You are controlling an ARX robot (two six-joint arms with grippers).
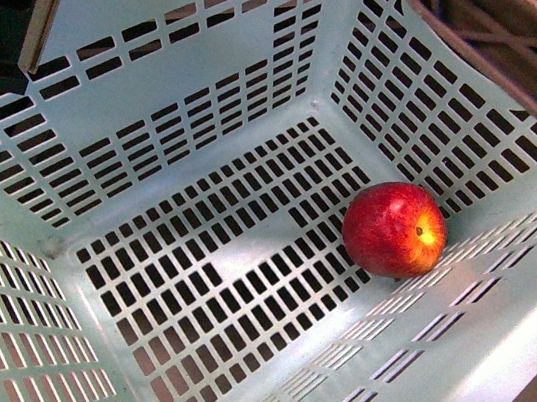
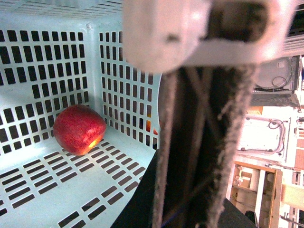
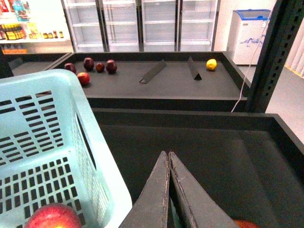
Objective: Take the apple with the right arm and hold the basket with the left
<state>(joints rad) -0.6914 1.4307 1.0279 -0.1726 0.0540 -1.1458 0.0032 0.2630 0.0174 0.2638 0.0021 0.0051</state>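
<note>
The apple (image 1: 394,230) is seen lying on the floor of the basket (image 1: 227,60), near a corner, so the picking is judged done. The right gripper (image 3: 169,156) is pressed closed on nothing (outside the basket, over a dark counter (image 3: 228,152)). Whether the left gripper (image 2: 199,156) is clamped on the rim cannot be told.

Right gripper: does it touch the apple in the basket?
Apart. The right wrist view shows the right gripper outside the basket, its jaws closed, with the basket's rim and wall between it and the apple.
</note>
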